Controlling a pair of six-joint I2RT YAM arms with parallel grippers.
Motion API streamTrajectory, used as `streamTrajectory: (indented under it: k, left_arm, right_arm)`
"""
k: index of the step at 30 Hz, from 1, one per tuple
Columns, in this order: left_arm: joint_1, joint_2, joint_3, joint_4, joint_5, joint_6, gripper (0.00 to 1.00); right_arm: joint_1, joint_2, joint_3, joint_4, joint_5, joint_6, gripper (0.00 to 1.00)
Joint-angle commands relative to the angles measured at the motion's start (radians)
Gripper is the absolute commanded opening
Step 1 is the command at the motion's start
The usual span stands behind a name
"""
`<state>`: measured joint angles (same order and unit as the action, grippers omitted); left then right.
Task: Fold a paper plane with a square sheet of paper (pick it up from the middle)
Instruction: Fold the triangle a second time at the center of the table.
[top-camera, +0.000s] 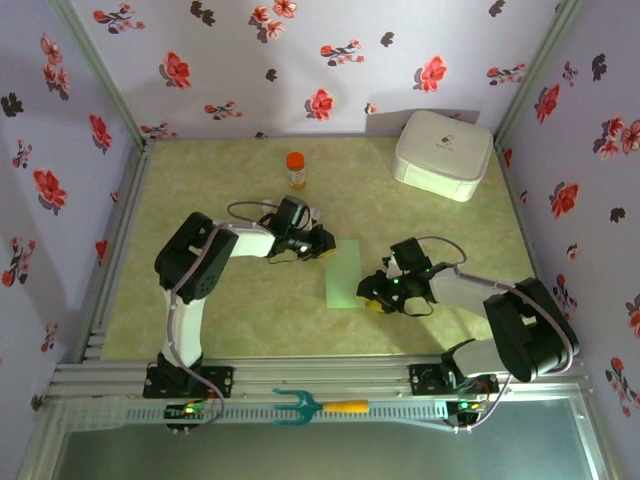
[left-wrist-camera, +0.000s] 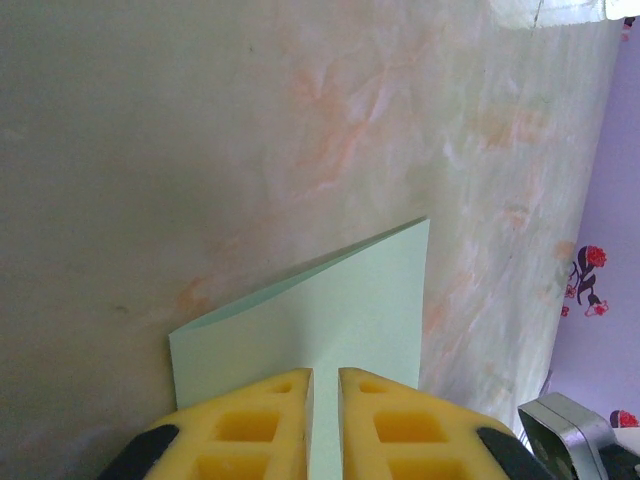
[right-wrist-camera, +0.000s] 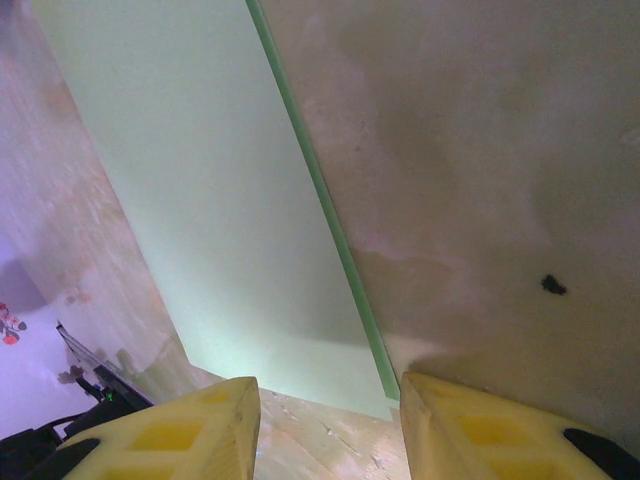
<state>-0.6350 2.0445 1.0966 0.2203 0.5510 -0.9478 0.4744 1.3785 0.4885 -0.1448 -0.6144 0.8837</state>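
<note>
Left gripper (top-camera: 327, 245) sits over folded paper (top-camera: 346, 274) at its 11 o'clock corner. Right gripper (top-camera: 373, 296) sits at 4 o'clock, jaws apart.

Top external: high behind the near edge, looking down on the whole table (top-camera: 250, 320).
Left wrist: close, low along the sheet of paper (left-wrist-camera: 340, 310).
Right wrist: close above the same sheet (right-wrist-camera: 200, 180).
Shared: that sheet.

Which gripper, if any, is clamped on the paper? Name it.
Neither: the left gripper's jaws are slightly apart over the paper. On the right gripper the jaws stand open, gripping nothing.
</note>
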Motion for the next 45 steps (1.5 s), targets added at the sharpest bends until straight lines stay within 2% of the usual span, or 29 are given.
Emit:
streamTrajectory:
  k: [1,13,25,37,45]
  left_arm:
    - [-0.002,0.019,-0.030,-0.103,-0.040,0.009,0.16]
    - [-0.004,0.021,-0.026,-0.094,-0.034,0.007,0.16]
    - [-0.003,0.019,-0.006,-0.087,-0.006,0.023,0.16]
    - [-0.005,0.014,-0.004,-0.077,0.008,0.026,0.17]
    - [-0.006,-0.010,-0.012,-0.058,0.009,0.025,0.24]
  right_arm:
    - [0.010,0.014,-0.013,0.050,-0.039,0.027,0.41]
    - [0.006,0.001,0.018,0.057,0.007,0.003,0.44]
    - [-0.051,0.109,0.040,0.247,-0.059,0.008,0.44]
    - [-0.089,0.187,0.031,0.411,-0.120,0.020,0.38]
    - [-0.095,0.209,0.033,0.458,-0.130,0.017,0.34]
